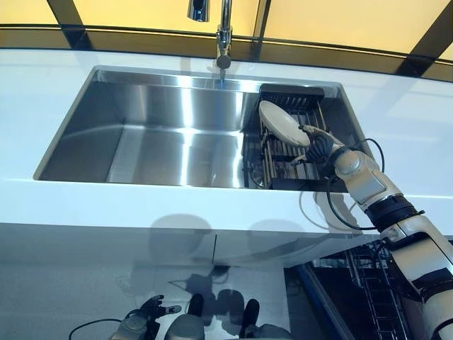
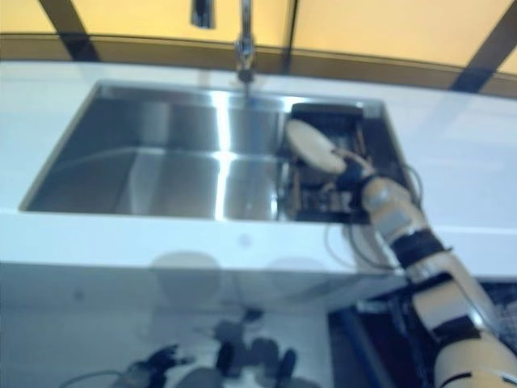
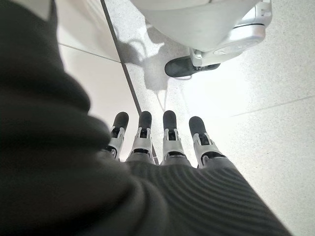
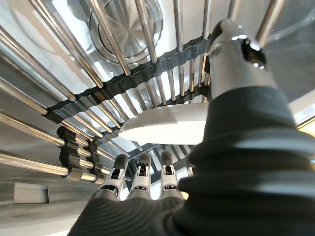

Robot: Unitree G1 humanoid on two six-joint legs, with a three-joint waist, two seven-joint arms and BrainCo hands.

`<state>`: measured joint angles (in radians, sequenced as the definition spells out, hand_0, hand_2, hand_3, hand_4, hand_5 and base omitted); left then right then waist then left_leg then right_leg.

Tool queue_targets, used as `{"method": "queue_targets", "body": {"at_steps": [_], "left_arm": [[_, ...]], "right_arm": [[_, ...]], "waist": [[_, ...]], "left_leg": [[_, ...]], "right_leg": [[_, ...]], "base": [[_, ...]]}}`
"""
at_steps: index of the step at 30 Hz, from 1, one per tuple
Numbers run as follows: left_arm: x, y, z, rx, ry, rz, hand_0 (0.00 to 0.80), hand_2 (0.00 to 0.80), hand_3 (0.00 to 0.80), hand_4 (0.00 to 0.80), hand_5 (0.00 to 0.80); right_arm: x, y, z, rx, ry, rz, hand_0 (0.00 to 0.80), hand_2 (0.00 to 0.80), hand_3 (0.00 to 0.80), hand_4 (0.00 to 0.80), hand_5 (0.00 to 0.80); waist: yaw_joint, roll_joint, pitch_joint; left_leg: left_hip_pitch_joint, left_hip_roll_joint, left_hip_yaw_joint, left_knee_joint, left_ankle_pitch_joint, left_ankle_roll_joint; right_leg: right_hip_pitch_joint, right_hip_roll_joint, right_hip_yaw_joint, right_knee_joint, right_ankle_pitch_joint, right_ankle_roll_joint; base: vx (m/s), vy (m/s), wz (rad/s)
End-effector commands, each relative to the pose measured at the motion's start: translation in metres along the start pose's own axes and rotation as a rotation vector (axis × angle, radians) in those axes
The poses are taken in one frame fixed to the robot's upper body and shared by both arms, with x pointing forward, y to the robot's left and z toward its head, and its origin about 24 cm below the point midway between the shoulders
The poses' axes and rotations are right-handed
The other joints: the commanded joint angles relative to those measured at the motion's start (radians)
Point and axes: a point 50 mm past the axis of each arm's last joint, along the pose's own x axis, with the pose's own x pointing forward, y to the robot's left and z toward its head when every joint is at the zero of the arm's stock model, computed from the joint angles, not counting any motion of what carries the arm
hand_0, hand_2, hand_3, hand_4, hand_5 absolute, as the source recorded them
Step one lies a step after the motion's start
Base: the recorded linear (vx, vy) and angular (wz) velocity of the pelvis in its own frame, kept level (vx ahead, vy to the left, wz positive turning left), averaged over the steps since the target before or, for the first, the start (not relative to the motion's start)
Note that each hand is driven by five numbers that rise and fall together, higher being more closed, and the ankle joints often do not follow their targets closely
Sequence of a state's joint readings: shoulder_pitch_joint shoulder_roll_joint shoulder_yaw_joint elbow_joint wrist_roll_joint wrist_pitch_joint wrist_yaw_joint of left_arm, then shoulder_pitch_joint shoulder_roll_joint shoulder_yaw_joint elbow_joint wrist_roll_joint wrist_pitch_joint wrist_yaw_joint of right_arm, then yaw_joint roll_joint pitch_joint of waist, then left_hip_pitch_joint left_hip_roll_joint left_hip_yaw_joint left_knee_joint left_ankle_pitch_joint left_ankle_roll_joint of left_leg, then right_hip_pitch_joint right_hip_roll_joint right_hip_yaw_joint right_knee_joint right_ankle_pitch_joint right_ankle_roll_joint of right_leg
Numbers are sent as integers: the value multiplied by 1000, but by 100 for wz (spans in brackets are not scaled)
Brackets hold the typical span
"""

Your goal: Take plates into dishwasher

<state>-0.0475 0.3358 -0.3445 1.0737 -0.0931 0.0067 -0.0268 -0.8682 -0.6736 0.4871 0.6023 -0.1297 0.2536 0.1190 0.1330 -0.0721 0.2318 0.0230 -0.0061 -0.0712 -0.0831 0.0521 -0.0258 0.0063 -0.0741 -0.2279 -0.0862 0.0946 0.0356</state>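
Observation:
A white plate [image 1: 282, 122] stands tilted over the black and steel drying rack [image 1: 277, 161] at the right end of the sink. My right hand [image 1: 318, 146] reaches in from the right and is open at the plate's right edge. In the right wrist view the plate [image 4: 167, 125] lies between the thumb [image 4: 231, 54] and the fingers [image 4: 140, 173], with the rack's bars [image 4: 74, 59] behind it. My left hand [image 1: 145, 315] hangs low at the lower left. Its fingers [image 3: 167, 135] are straight over the floor and hold nothing.
The steel sink basin [image 1: 141, 134] is set in a white countertop [image 1: 42, 85], with a faucet [image 1: 224, 35] at the back. Below the counter at the lower right is a dark opening with wire racks [image 1: 368, 283].

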Motion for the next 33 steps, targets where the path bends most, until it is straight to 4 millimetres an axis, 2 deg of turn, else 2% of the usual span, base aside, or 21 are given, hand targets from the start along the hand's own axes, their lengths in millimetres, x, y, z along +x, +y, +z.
{"method": "queue_targets", "body": {"at_steps": [1, 10, 19, 33], "left_arm": [[3, 5, 19, 51, -49, 0, 0, 0, 0, 0, 0], [3, 5, 21, 59, -61, -1, 0, 0, 0, 0, 0], [4, 5, 27, 61, -84, -5, 0, 0, 0, 0, 0], [5, 5, 36, 59, -103, -2, 0, 0, 0, 0, 0]], "right_arm": [[4, -44, 35, -88, -66, -144, 0, 0, 0, 0, 0], [5, -58, 31, -86, -30, -243, 0, 0, 0, 0, 0], [4, -68, 37, -106, -30, -318, 0, 0, 0, 0, 0], [8, -62, 36, -137, -11, -290, 0, 0, 0, 0, 0]], "waist": [[29, -16, 8], [38, -14, 26], [40, -13, 46], [44, -17, 59]], "left_leg": [[-24, -40, 44, 10, -27, 51], [-40, -39, 30, 14, -22, 46], [-62, -39, 24, 21, -18, 44], [-80, -40, 19, 27, -15, 42]], "right_leg": [[2, 8, 20, 45, -30, 17], [-3, 14, 14, 42, -33, 11], [-20, 18, 18, 43, -32, 7], [-33, 18, 14, 47, -31, 5]], "base": [[5, -27, 9], [1, -15, 4], [-2, -2, 1], [0, -1, 2]]}}
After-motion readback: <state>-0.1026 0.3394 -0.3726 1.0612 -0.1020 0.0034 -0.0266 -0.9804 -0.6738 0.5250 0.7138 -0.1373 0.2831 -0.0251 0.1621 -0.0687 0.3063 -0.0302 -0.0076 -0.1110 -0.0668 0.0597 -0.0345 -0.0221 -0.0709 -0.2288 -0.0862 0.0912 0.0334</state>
